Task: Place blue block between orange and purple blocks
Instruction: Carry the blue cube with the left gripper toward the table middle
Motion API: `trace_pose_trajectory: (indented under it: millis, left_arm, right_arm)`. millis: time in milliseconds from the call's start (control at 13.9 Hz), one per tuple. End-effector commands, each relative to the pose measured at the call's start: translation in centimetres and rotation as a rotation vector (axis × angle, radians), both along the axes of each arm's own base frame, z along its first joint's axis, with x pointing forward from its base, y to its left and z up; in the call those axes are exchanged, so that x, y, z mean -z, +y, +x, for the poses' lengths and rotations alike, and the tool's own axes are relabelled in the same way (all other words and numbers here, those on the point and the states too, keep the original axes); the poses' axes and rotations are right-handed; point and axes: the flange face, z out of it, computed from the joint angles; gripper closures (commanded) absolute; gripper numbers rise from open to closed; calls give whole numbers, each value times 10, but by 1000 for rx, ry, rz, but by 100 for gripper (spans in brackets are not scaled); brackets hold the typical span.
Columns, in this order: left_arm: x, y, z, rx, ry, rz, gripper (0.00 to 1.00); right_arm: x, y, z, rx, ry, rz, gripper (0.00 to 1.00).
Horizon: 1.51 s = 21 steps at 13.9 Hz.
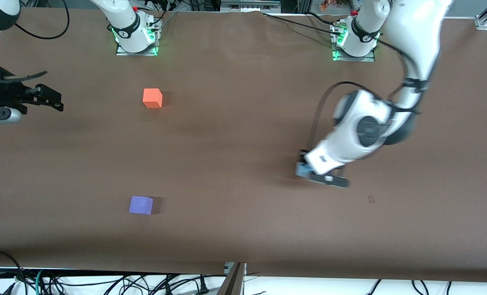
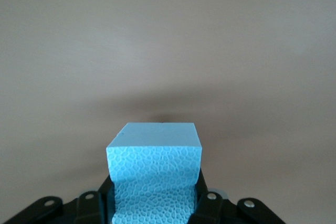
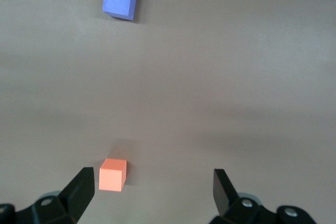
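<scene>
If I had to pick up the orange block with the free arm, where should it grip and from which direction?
Judging by its pose, come straight down from above and pinch two opposite side faces of the orange block. It sits flat on the table with nothing beside it, and the open right gripper hangs high above the table.

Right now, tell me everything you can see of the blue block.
The blue block is a small light sky-blue cube of what looks like matte foam; the face toward the left wrist camera has a pebbled, cell-like texture, the adjoining face looks smooth. It sits clamped in the left gripper, whose black jaws press two opposite sides, well above the brown table toward the left arm's end. In the front view only a sliver shows under the wrist. It does not touch the table.
</scene>
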Motion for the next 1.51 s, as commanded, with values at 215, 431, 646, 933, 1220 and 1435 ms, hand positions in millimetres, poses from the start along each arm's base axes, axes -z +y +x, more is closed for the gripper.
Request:
trace_pose_trajectory:
  millis: [215,431,646,933,1220,1435]
  left_arm:
    - [100,-170,-29,-195,-57,86,72]
    - [90,-169,-23,-212,-82,50,0]
    - [81,-162,-15,-219,-91,43,0]
    - [41,-107,28,-300,-114,22,0]
    - [-23,-17,61,-356,-24,68,0]
    - [-103,64,59,-245,60,129,0]
  right_arm:
    - [56,-2,30,4,60,-13,0]
    - [79,3,40,-19,84,-10,0]
    - [93,30,47,-42,85,-11,0]
    - [123,92,61,-90,41,43,0]
    - [164,189,66,41,-32,68,0]
    - [195,273,56,53,-106,93,0]
